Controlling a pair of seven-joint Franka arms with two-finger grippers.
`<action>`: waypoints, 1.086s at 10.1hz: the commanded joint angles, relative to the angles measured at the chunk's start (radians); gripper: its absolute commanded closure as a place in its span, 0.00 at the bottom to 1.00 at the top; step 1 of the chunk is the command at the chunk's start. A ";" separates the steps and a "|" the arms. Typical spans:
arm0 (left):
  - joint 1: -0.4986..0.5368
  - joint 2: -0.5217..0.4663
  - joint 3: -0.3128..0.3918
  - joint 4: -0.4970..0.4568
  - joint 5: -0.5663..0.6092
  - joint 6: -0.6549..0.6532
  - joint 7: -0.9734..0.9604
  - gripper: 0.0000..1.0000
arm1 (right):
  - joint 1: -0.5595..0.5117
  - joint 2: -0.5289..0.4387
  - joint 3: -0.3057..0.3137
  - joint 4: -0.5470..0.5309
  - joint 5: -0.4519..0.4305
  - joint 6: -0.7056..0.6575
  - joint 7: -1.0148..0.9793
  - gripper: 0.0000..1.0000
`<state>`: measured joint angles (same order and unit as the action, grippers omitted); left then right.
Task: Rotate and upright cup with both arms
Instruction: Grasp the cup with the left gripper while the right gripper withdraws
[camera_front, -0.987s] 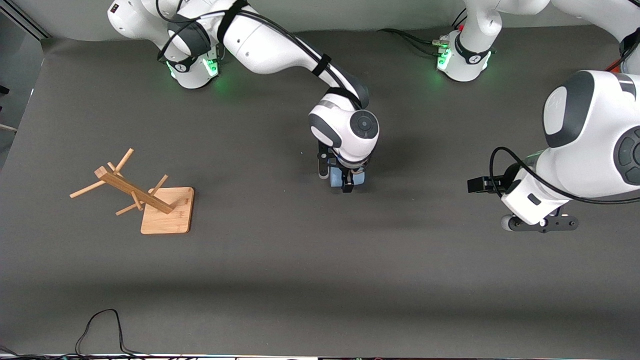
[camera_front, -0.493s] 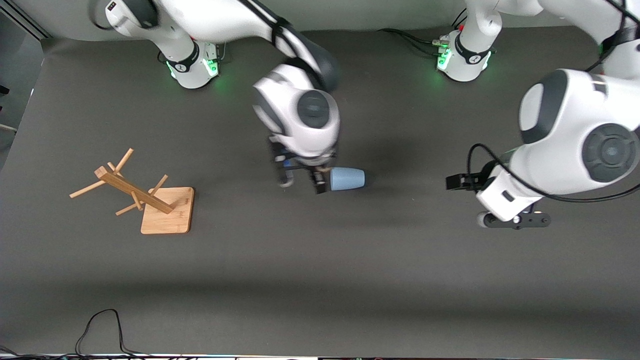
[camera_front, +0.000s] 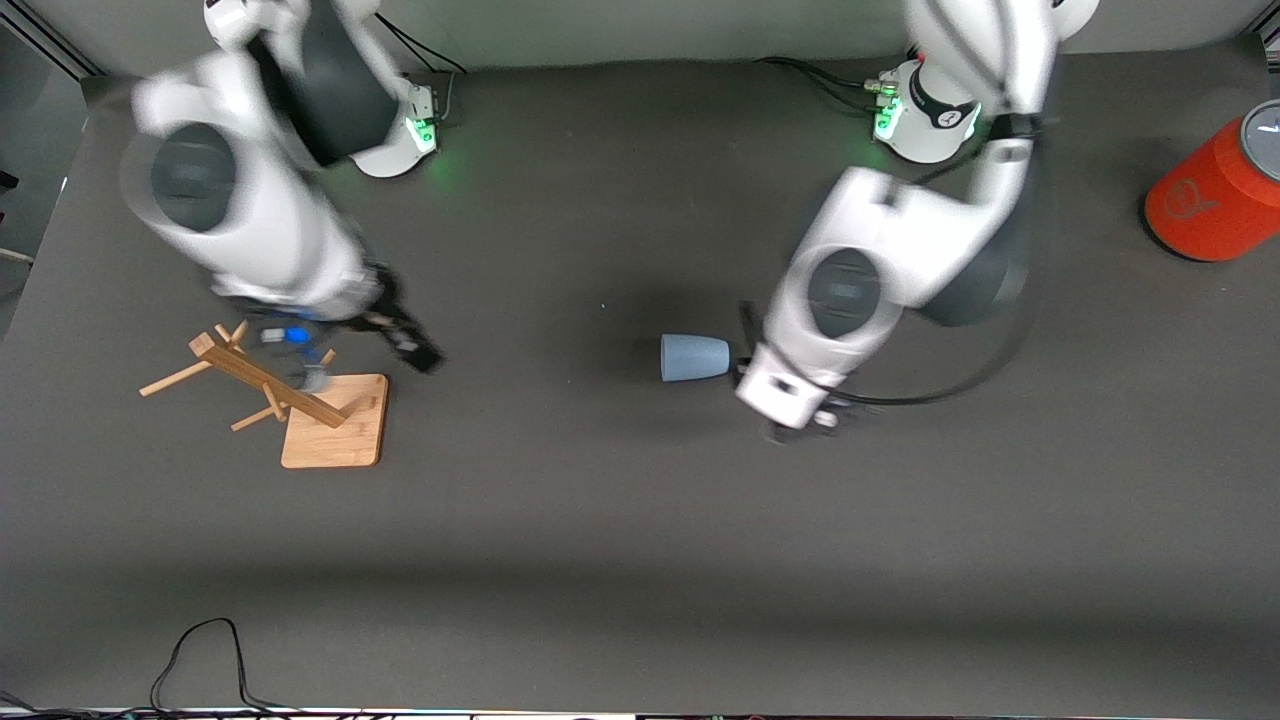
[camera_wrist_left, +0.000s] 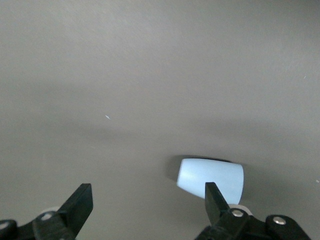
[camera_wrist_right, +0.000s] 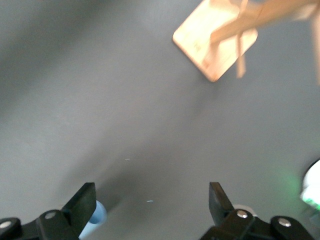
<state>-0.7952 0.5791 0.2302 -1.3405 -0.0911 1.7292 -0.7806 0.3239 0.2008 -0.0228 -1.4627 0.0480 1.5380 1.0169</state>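
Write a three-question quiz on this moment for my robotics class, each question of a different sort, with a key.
1. True or false: the cup stands upright.
2. Which gripper is beside the cup? A) left gripper B) right gripper
3. Fill in: the right gripper is over the wooden ____.

Key:
1. False; it lies on its side on the table.
2. A; its fingers are open, nothing held.
3. Rack; this gripper is open too.
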 joint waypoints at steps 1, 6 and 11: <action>-0.135 0.094 0.024 0.023 0.075 0.010 -0.142 0.00 | -0.203 -0.096 0.092 -0.065 0.012 -0.024 -0.340 0.00; -0.292 0.238 0.024 0.096 0.174 0.018 -0.374 0.00 | -0.390 -0.146 0.074 -0.070 -0.010 -0.021 -0.950 0.00; -0.299 0.332 0.023 0.165 0.205 -0.010 -0.405 0.69 | -0.378 -0.152 0.049 -0.071 -0.033 0.004 -1.072 0.00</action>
<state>-1.0847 0.8970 0.2378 -1.2159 0.1011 1.7571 -1.1742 -0.0671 0.0782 0.0394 -1.5055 0.0293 1.5228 -0.0230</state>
